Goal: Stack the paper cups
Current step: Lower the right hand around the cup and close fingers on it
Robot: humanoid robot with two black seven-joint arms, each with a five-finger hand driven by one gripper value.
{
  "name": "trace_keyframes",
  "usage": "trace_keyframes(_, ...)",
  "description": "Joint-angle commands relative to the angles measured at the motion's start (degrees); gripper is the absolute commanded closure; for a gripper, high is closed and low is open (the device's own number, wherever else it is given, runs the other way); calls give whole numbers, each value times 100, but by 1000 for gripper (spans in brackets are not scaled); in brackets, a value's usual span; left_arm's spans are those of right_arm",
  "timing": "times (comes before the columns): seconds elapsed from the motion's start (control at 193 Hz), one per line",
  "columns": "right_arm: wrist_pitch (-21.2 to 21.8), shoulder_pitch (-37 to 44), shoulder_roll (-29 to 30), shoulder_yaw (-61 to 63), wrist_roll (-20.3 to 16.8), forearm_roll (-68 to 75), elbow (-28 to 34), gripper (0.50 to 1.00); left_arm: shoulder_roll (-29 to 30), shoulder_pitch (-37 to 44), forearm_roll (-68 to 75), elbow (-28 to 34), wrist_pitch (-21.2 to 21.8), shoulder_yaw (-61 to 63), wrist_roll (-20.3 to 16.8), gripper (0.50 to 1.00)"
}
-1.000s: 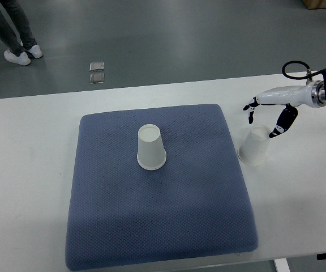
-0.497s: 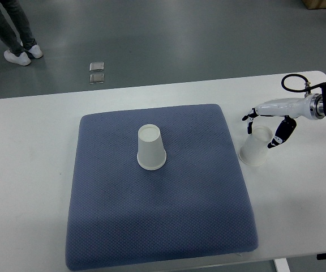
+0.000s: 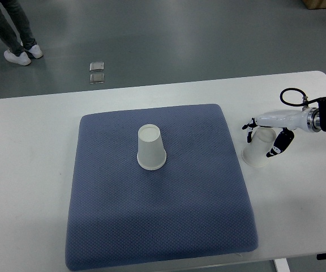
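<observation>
A white paper cup (image 3: 151, 148) stands upside down on the blue mat (image 3: 151, 226), left of its middle. A second white paper cup (image 3: 255, 154) stands upside down on the white table just off the mat's right edge. My right hand (image 3: 261, 139) comes in from the right edge and is lowered over this cup's top. Its fingers (image 3: 247, 126) are on the cup's left and its thumb (image 3: 277, 148) is against the right side, still spread. The cup stands on the table. My left arm is out of view.
The white table (image 3: 27, 170) carries the mat in its middle. A black cable loop (image 3: 290, 93) sits at my right wrist. On the floor beyond the table are two small metal plates (image 3: 97, 72) and a person's legs and white shoes (image 3: 20, 54).
My right hand has dropped down and slightly towards me, from above the right cup to around its top. The cup has shifted slightly to the right.
</observation>
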Motion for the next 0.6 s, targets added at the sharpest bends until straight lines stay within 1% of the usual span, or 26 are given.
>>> trace_keyframes(0.0, -5, -34, 35, 9, 0, 1, -1, 591, 0, 0, 0, 8, 1, 0, 0, 500)
trace_keyframes(0.124, -5, -43, 114, 9, 0, 1, -1, 593, 0, 0, 0, 0, 1, 0, 0, 500)
trace_keyframes(0.223, -5, -87, 123, 9, 0, -8, -10, 609, 0, 0, 0, 0, 1, 0, 0, 500)
trace_keyframes(0.249, -5, -96, 123, 9, 0, -8, -1, 628, 0, 0, 0, 8, 1, 0, 0, 500)
trace_keyframes(0.332, -5, -114, 123, 9, 0, -8, -10, 652, 0, 0, 0, 0, 1, 0, 0, 500)
trace_keyframes(0.347, -5, -114, 123, 9, 0, -8, -10, 666, 0, 0, 0, 0, 1, 0, 0, 500)
trace_keyframes(0.42, -5, -114, 123, 18, 0, -8, -36, 691, 0, 0, 0, 0, 1, 0, 0, 500)
trace_keyframes(0.523, -5, -122, 132, 18, 0, -8, -80, 705, 0, 0, 0, 0, 1, 0, 0, 500)
trace_keyframes(0.596, -5, -157, 132, 35, 0, -8, -80, 732, 0, 0, 0, 0, 1, 0, 0, 500)
